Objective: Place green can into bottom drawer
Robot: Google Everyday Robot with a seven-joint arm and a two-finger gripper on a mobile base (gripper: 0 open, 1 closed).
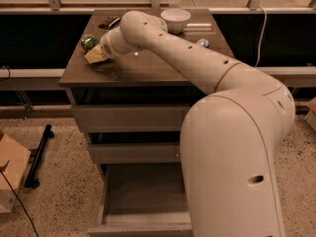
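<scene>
The green can point(90, 42) lies on the left part of the cabinet top point(148, 68), near the middle of its left edge. My gripper point(96, 55), with a yellowish tip, is low over the top right beside the can, at its near right side; I cannot tell whether it touches the can. The bottom drawer point(143, 196) is pulled open below, and what shows of its inside is empty. My arm's large body hides its right part.
A white bowl point(176, 19) stands at the back of the top. A silver-and-blue can point(202, 42) lies to the right behind my arm. A dark object point(109, 22) lies at the back left. A cardboard box point(10, 177) and a black stand point(39, 154) are on the floor at left.
</scene>
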